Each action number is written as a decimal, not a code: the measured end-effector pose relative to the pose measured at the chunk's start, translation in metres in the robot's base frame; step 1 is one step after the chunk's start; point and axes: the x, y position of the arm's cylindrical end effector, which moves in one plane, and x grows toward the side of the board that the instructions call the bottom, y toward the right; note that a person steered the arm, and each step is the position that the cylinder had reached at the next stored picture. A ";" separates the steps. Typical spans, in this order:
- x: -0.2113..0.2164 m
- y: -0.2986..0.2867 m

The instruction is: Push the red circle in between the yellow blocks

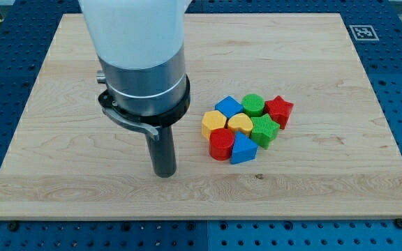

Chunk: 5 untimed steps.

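The red circle (220, 145) sits at the lower left of a tight cluster, just below the yellow hexagon (214, 123) and left of the blue triangle (243, 148). The yellow heart (240, 124) lies right of the yellow hexagon, touching it. My tip (164, 173) rests on the board to the left of and below the cluster, well apart from the red circle.
The cluster also holds a blue cube (228, 107), a green circle (252, 104), a red star (279, 109) and a green star (264, 130). The wooden board (61, 84) lies on a blue perforated table. A marker tag (362, 32) sits at the board's top right corner.
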 end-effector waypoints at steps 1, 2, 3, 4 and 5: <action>0.008 0.034; 0.001 0.062; -0.017 0.065; -0.062 0.065; -0.045 0.068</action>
